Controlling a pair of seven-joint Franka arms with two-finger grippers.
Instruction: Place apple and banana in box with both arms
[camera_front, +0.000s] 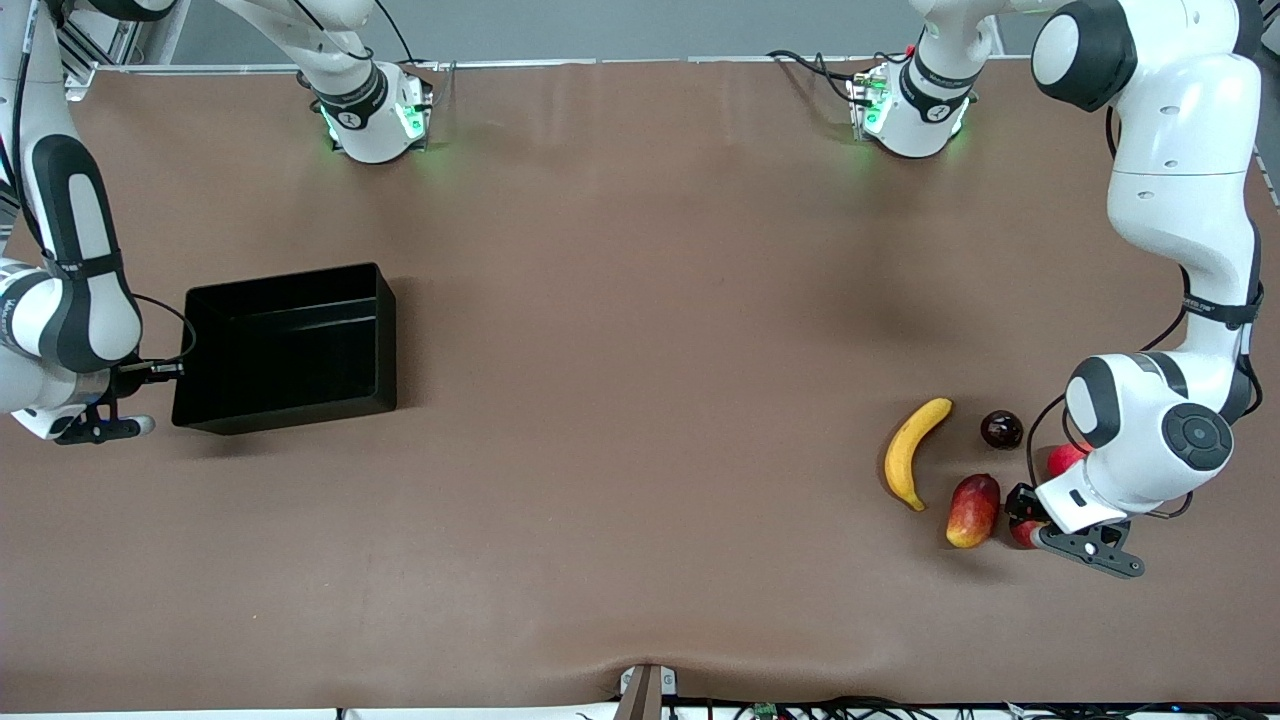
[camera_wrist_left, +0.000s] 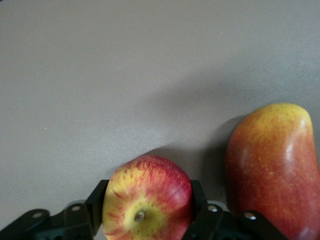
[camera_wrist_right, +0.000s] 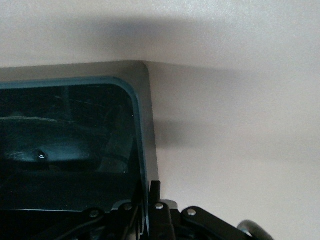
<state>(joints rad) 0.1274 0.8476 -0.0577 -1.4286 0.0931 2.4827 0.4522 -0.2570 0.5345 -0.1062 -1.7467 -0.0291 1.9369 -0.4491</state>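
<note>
The apple, red with yellow streaks and a stem dimple, sits between the fingers of my left gripper, which is closing on it. In the front view the apple shows only as a red patch at that gripper, low at the table, beside the mango. The banana lies on the table near the mango, toward the table's middle. The black box stands at the right arm's end. My right gripper is shut on the box's end wall, one finger outside it.
A red-yellow mango lies right beside the apple and also shows in the left wrist view. A dark round fruit and a plain red fruit, partly hidden by the left arm, lie close by. Brown table between the fruits and the box.
</note>
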